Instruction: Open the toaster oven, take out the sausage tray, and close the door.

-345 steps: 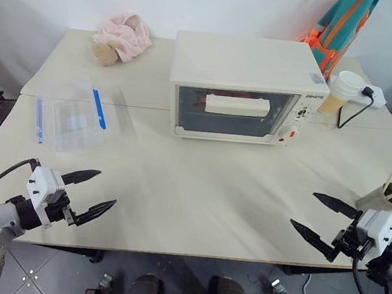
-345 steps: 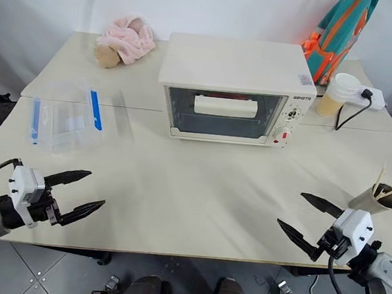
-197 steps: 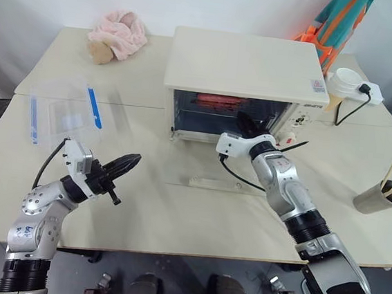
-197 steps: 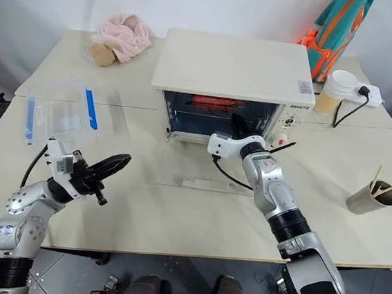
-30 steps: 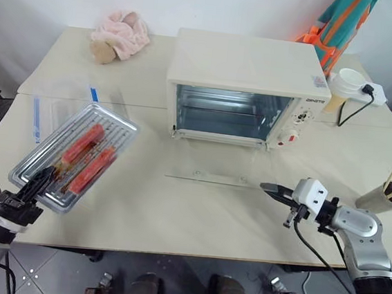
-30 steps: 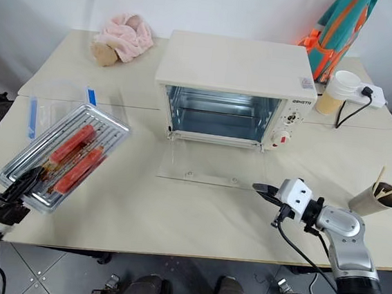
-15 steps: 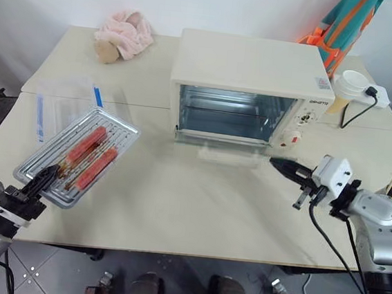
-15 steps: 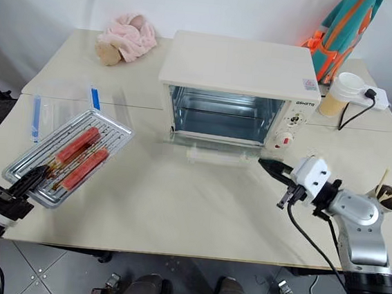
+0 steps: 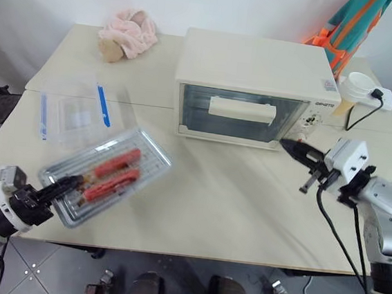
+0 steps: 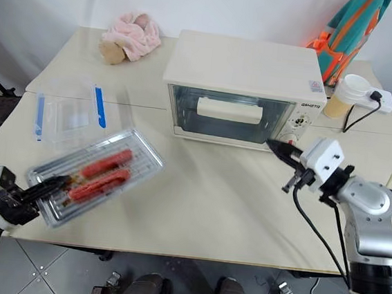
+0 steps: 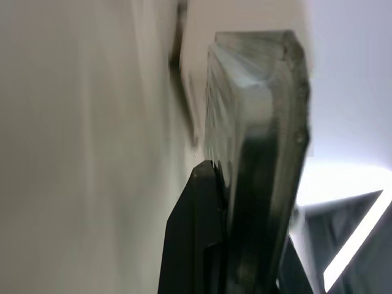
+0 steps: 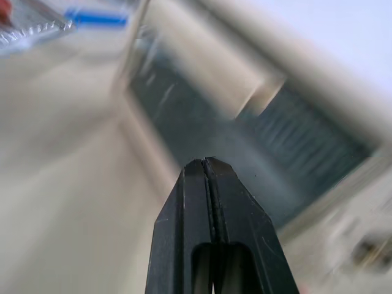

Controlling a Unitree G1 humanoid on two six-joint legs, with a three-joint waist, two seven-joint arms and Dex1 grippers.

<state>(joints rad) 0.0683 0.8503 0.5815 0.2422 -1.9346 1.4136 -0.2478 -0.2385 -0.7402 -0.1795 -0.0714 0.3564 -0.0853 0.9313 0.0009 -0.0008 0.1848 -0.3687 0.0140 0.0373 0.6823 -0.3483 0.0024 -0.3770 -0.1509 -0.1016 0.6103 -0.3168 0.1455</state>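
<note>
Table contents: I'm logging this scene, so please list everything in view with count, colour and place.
toaster oven: one, cream-white, back centre, door shut
sausage tray: one, silver, red sausages, front left, gripped at its near end
clear container: one, blue clips, left
pink cloth: one, back left
paper cup: one, white, right of oven
table: cream
left gripper: black, shut on tray
right gripper: black, shut, by the oven's lower right corner
</note>
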